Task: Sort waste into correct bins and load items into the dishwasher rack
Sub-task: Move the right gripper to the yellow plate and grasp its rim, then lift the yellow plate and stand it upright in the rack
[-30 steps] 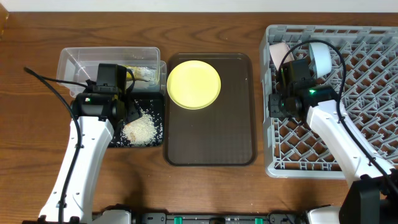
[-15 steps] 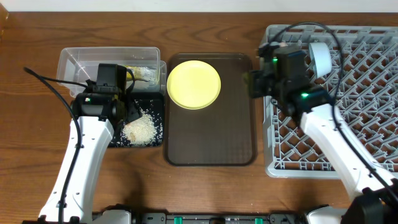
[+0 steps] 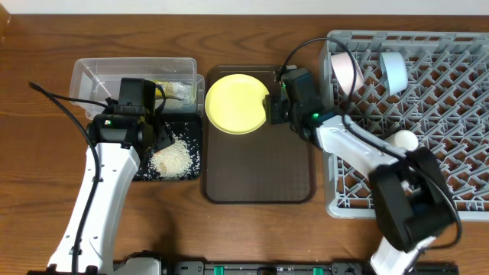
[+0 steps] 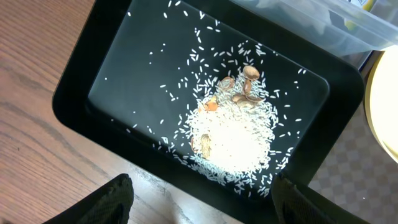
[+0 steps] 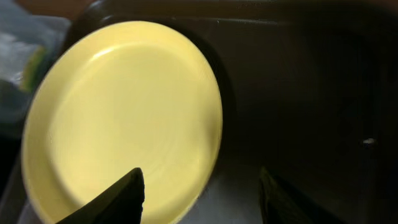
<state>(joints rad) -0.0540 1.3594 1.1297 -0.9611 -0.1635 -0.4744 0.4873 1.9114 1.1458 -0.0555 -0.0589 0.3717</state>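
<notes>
The yellow plate [image 3: 238, 103] lies at the back of the brown serving tray [image 3: 256, 176]; it fills the left of the right wrist view [image 5: 118, 118]. My right gripper [image 3: 272, 108] is open and empty, just at the plate's right edge [image 5: 199, 196]. My left gripper [image 3: 159, 131] is open and empty above the near rim of the black tray [image 3: 192, 169], which holds the white rice heap [image 4: 227, 134]. The clear tub [image 3: 92, 76] holds the snack wrapper [image 3: 174, 89]. The grey dishwasher rack [image 3: 451, 153] holds a light pink bowl [image 3: 345, 70], a light blue bowl [image 3: 395, 70] and a small white cup [image 3: 403, 139]. Chopsticks are out of view.
The brown serving tray takes the middle of the wooden table [image 3: 46, 168], between the bins on the left and the rack on the right. The right arm stretches from the rack's left wall over the tray. Cables loop above both arms.
My right arm swung left from over the rack to the yellow plate's right edge on the brown tray. The small white cup in the rack became visible. The left arm stayed still.
</notes>
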